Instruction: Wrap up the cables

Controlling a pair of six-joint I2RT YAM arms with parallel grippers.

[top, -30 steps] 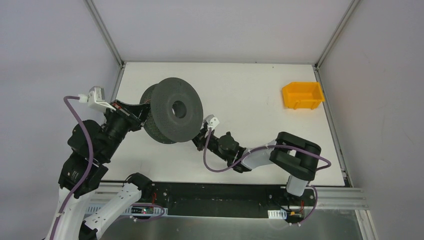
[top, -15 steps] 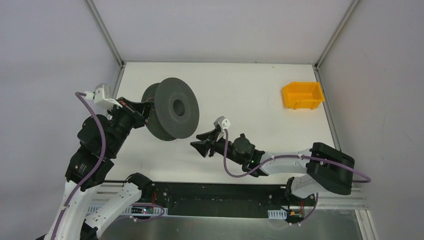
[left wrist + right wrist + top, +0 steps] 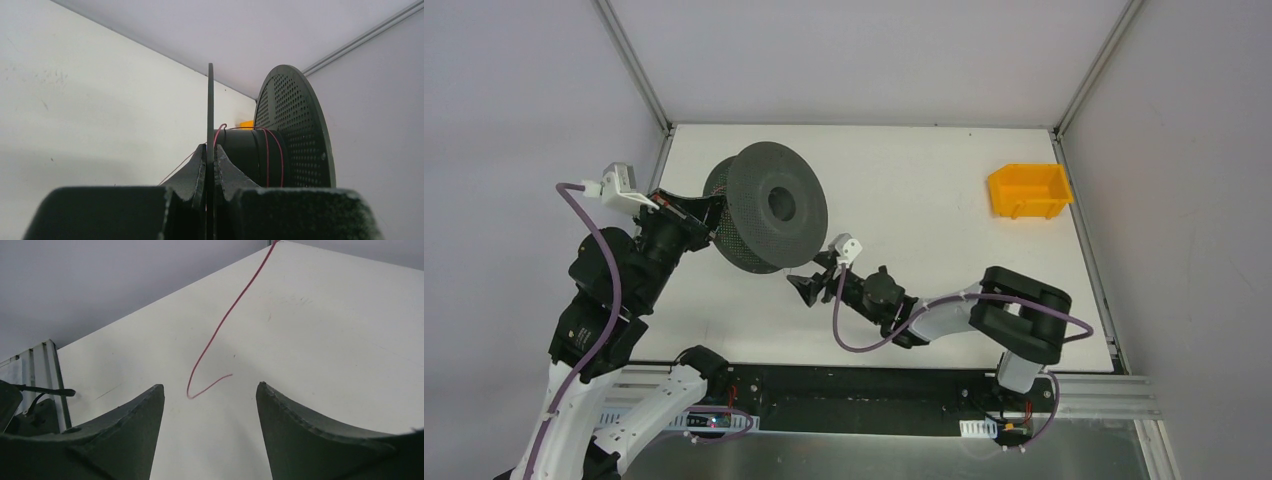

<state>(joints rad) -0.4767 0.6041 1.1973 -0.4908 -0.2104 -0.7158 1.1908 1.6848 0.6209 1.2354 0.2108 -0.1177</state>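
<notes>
Left arm: it rises from the near left corner, bends at the elbow, and reaches far and to the right.
Left gripper (image 3: 210, 156): its 2 fingers are pressed tight on the thin near disc of the spool (image 3: 769, 205). The disc edge stands straight up between them.
Spool: black, with 2 round discs full of little holes. It is held up over the left part of the table (image 3: 924, 190) and tilted, with its open middle hole facing up and to the right.
Right arm: its base is at the near right. The elbow folds back on the right, and the forearm stretches left, low over the table.
Right gripper (image 3: 804, 289): it points left, just near and right of the spool. Its 2 fingers (image 3: 125, 432) are spread wide and hold nothing.
Wire (image 3: 220, 325): thin and red. Some turns go round the spool's middle (image 3: 266, 150), and 1 strand drops off to the near side. In the right wrist view it comes down from the far side, bends in a small hook, and its loose end points right. The hook is in front of the gap between the right fingers and touches neither.
Bin (image 3: 1029, 190): orange, at the far right of the table, well apart from both arms.
</notes>
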